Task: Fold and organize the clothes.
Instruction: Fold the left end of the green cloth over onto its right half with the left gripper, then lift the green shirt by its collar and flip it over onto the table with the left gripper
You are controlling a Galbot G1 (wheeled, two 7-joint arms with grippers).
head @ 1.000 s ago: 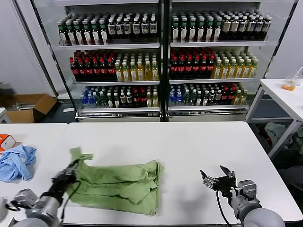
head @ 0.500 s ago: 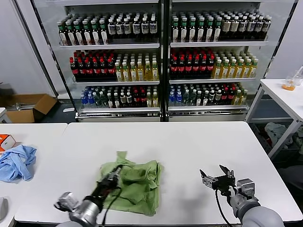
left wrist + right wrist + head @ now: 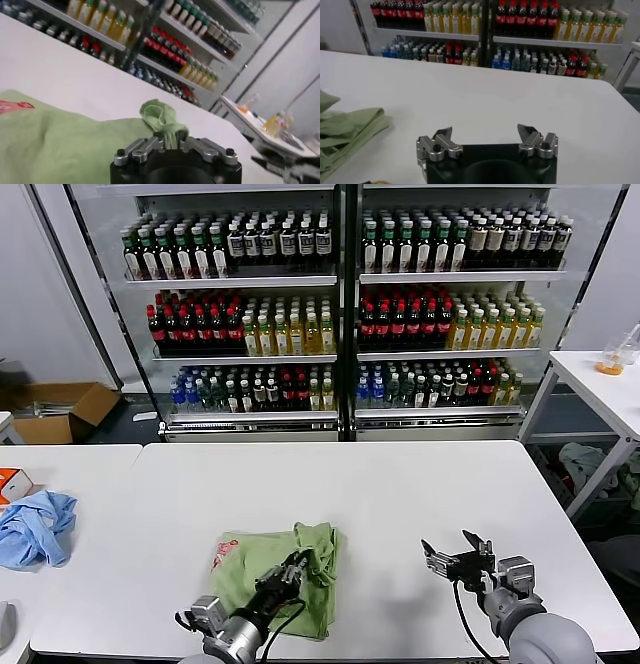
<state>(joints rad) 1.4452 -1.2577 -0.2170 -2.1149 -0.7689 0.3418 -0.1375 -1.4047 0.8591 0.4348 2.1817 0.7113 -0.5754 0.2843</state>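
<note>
Near the front edge of the white table (image 3: 400,484), left of its middle, I am working the left gripper (image 3: 296,568) over the light green shirt (image 3: 250,569), which is lying folded into a rough square with a small red print showing at its left side. From the left wrist view, the fingers (image 3: 150,145) are sitting close together around a bunched tuft of green cloth, and I cannot tell whether they are gripping it or letting it go.

I am judging this as the end of a fold, with the left half carried over onto the right. The next move, as I am reading it, calls for freeing that tuft cleanly and lifting straight up, so the layers are not dragged open.

The right gripper (image 3: 457,562) is waiting with jaws wide and empty above bare tabletop, well apart from the shirt and near the front right of the table.

Room is looking tight toward the front edge, where the shirt's lower hem is lying close to the drop. Behind and to the right, the tabletop is offering open space. A light blue garment (image 3: 35,526) is lying well apart at the far left.
</note>
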